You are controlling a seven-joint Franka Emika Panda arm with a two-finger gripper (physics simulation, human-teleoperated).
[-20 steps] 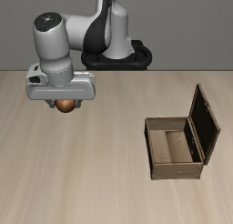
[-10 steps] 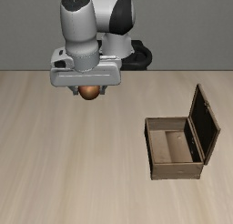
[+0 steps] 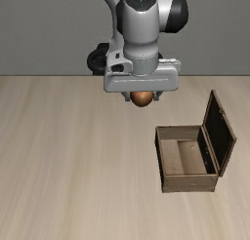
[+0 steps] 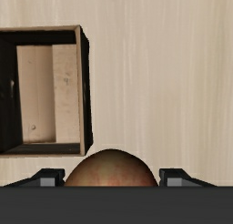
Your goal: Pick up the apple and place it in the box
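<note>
Gripper (image 3: 141,95) clasps the apple (image 3: 141,100) between both fingers, holding it clear above the surface (image 3: 59,176), toward the exterior view's left of the open box (image 3: 186,183).

The apple (image 3: 141,99) is reddish-brown. The box (image 3: 186,184) is dark brown outside, pale wood inside. The table (image 3: 68,176) shows light wood grain.

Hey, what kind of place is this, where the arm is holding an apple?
Probably a simulated tabletop workspace rather than a lived-in room: a bare light-wood table against a blank grey wall, a single robot arm carrying an apple, and one open wooden box.
</note>
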